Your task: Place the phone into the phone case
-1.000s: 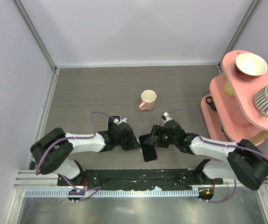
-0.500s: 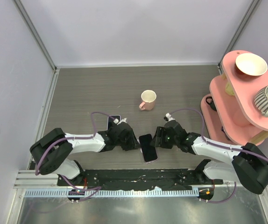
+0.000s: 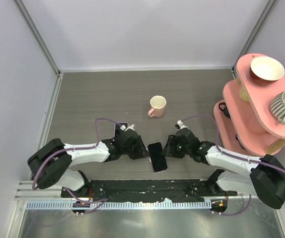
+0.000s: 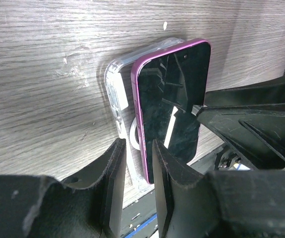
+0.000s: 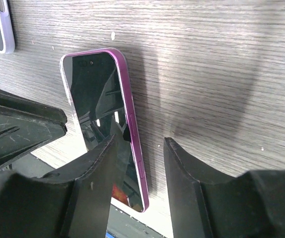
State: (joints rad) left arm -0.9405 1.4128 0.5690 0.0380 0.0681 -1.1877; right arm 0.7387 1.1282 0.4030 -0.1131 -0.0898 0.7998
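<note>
A purple-edged phone (image 3: 157, 156) lies screen-up on the grey worktop (image 3: 93, 99) close to its near edge, resting on a clear phone case (image 4: 113, 89) whose left wall and corner show beside it, so by the look of it the handset is not fully seated. The left pincer (image 3: 141, 151) hangs just left of the phone, its fingers a narrow slot apart with nothing visibly pinched. The right pincer (image 3: 168, 148) hangs just right, spread wider over the phone's right long edge. The phone looks stiff and flat, with slick glass likely to skid under a fingertip, while the thin case lip probably flexes. The metal long edges seem the safer hold, with downward pressure best kept near the corners rather than the middle of the screen. A second handset (image 3: 121, 129) lies to the far left of the pair, and a pink cup (image 3: 157, 105) stands well beyond.
</note>
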